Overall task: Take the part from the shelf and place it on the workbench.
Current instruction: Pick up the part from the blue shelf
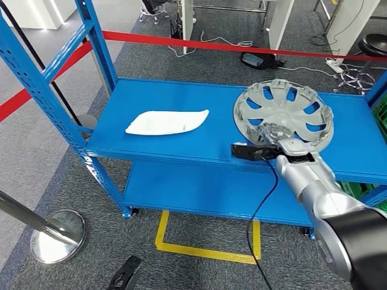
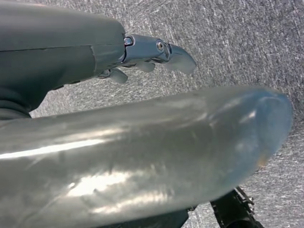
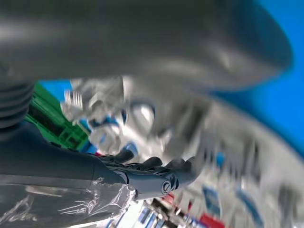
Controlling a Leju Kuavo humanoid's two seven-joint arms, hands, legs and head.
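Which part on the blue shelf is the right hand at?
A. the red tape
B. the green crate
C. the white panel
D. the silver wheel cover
D: in the head view the right hand sits at the near rim of the wheel cover, while the white panel lies untouched further left on the shelf.

Glossy silver plastic wheel cover [image 1: 283, 112] on a smooth blue painted-metal shelf [image 1: 182, 148]; rough grey carpet [image 1: 91, 181].
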